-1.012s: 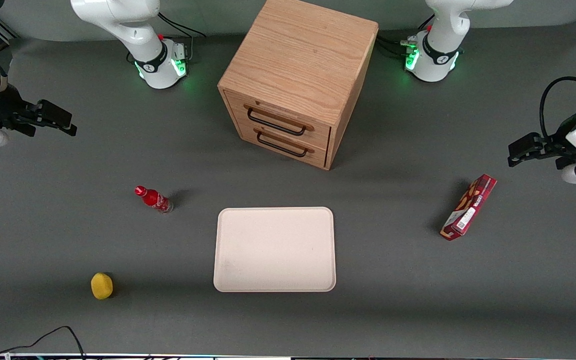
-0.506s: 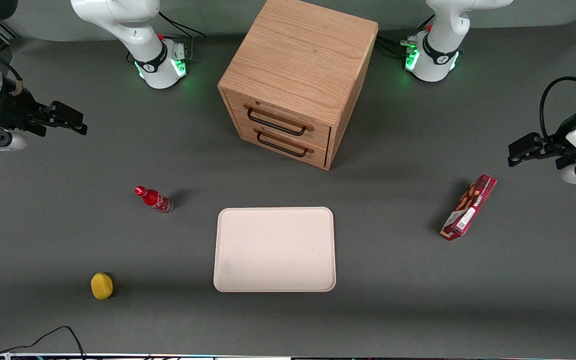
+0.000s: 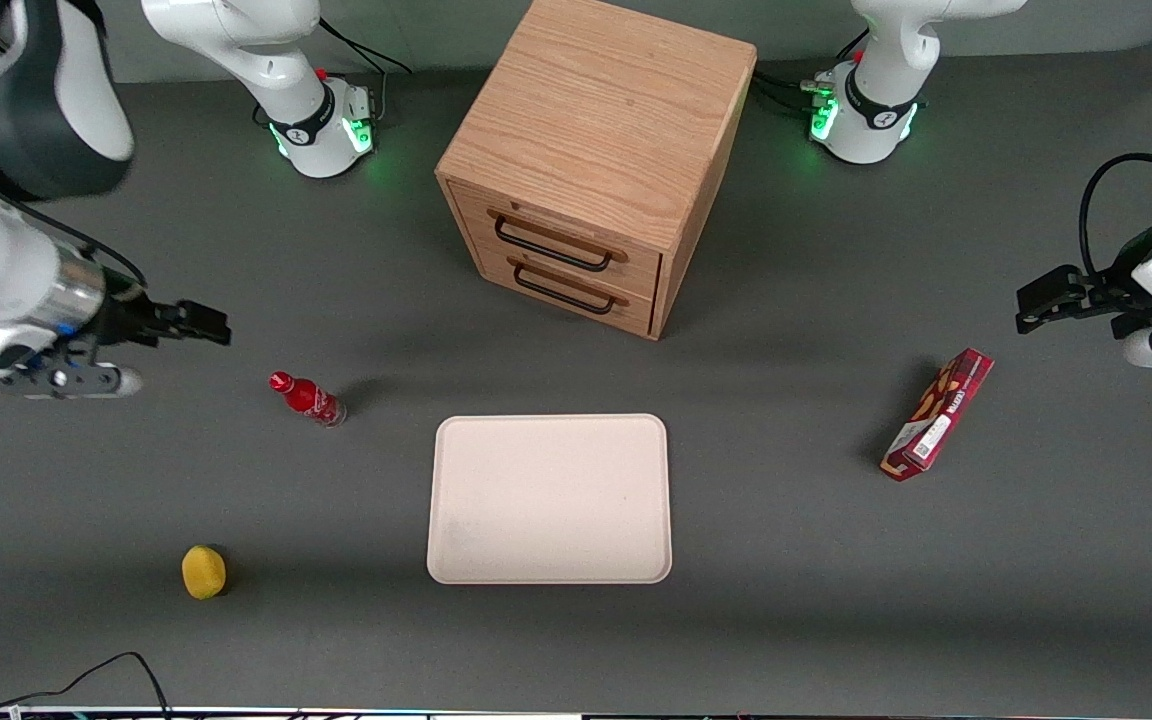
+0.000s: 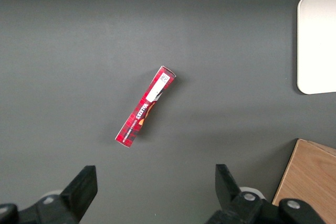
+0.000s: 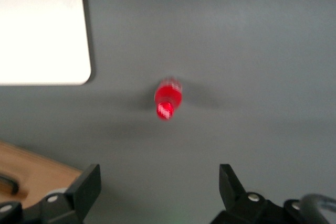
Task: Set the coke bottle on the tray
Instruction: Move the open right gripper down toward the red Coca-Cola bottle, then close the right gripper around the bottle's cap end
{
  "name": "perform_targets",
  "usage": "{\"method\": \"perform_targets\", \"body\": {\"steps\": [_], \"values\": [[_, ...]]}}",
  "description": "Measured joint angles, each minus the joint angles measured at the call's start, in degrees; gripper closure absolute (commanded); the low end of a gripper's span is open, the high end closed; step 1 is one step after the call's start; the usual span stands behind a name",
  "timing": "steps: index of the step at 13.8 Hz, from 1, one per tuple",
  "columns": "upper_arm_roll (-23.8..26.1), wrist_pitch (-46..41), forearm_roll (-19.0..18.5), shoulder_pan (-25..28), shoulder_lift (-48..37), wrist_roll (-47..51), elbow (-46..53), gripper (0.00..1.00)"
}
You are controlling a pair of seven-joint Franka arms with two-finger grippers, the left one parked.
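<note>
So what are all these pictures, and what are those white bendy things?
Those white things are robot arms bolted to a grey table. One picture looks down at the table from in front. The two others come from little cameras on the arms' wrists, so you see black fingers poking in.

The working arm's gripper is its hand. It is open, holds nothing and hovers in the air near the coke bottle, a bit farther from the front camera. The bottle stands on the table beside the tray, not on it yet. Its wrist camera looks straight down at the bottle's red cap.

Also there: a wooden cabinet with two drawers, a yellow lemon and a red snack box.
</note>
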Motion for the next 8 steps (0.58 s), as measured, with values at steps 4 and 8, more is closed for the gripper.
{"method": "perform_targets", "body": {"steps": [4,8], "values": [[1.02,16.44,-2.41,0.10,0.28,-0.02,-12.73,0.00],[1.29,29.35,-4.21,0.13,0.15,-0.03,-22.95,0.04]]}}
